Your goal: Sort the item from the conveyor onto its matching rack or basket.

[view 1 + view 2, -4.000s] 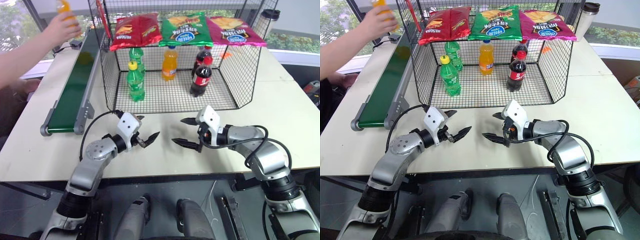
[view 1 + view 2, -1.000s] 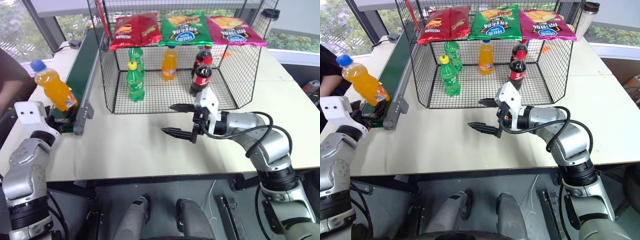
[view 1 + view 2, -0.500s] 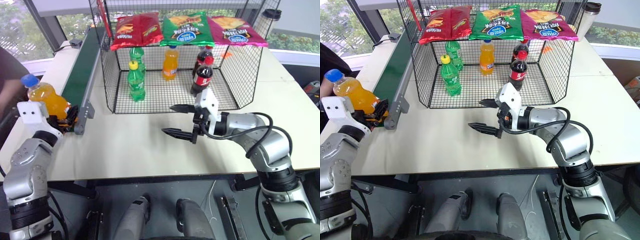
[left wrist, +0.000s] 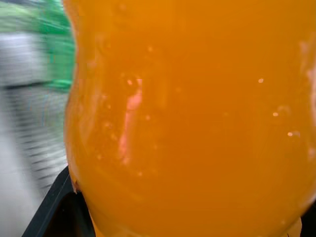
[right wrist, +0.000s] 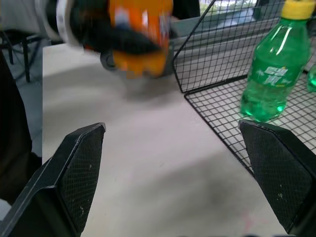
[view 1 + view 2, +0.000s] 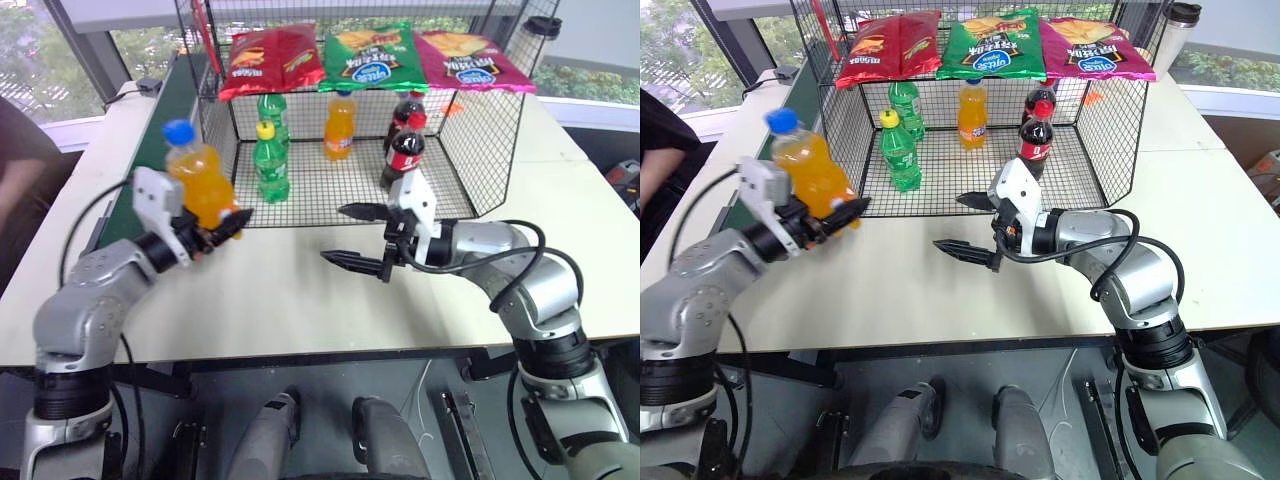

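The item, an orange soda bottle with a blue cap, hangs tilted above the table, just in front of the cage's left front corner. My left gripper is shut on its lower body, and the orange bottle sits close up in the left wrist view. The dark green conveyor runs along the table's left side behind it. The black wire cage stands at the back middle. My right gripper is open and empty over the table's middle, pointing left at the bottle.
Inside the cage stand two green soda bottles, an orange soda bottle and two cola bottles. Three chip bags lie on its top. A person is at the left edge. A lidded cup stands back right.
My left gripper closed on the orange bottle at the conveyor's near end and swung right with it, over the table toward the cage front. The right arm rose a little.
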`<state>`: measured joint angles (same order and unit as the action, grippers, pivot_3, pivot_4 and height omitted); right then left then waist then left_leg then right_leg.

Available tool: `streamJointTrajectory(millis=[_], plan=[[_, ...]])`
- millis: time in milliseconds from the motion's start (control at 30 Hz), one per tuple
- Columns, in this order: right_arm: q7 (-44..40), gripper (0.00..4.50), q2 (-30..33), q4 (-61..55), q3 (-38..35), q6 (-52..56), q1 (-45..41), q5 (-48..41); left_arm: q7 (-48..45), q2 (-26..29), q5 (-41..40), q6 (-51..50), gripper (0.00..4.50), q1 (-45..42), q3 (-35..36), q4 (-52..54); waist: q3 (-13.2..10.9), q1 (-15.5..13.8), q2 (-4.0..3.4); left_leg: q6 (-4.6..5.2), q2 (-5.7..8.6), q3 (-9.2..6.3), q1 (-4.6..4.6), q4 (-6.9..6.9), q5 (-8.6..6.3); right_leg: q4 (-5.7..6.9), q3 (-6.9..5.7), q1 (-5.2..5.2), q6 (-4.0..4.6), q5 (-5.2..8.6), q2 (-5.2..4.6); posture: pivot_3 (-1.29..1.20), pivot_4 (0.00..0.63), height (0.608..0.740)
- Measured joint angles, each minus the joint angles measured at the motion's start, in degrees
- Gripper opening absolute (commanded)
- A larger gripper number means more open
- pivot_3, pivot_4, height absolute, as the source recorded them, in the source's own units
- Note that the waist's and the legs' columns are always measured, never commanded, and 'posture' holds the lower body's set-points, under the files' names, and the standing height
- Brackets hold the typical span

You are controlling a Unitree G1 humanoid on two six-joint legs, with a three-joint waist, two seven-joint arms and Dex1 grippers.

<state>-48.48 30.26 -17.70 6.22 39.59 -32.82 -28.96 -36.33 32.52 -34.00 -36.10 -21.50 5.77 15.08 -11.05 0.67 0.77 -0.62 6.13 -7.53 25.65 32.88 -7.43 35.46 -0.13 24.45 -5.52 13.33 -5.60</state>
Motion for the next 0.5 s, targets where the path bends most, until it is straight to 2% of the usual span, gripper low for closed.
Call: streamJointTrajectory(millis=[233,500], plan=[[1.1,4.5,-0.3,0.5,-0.4,0.1,-2.6,-0.5,-9.6,-4.7,8.7,9.0,3.0,-5.5,-15.4,-4.8,0.0,-0.1,-0.02,0.02,0.01,0.04,0.02,-0.01,0.0,-0.02,0.01,0.01,-0.02,-0.01,0.0,0.0,0.15,0.738],[1.2,4.5,-0.3,0.5,-0.4,0.7,-3.4,-1.1,-14.3,-8.2,13.2,14.4,3.0,-8.0,-19.1,-9.9,0.0,0.0,-0.03,0.03,0.0,0.03,0.01,-0.01,0.0,0.0,0.0,0.01,-0.03,-0.01,0.01,0.0,0.15,0.738]])
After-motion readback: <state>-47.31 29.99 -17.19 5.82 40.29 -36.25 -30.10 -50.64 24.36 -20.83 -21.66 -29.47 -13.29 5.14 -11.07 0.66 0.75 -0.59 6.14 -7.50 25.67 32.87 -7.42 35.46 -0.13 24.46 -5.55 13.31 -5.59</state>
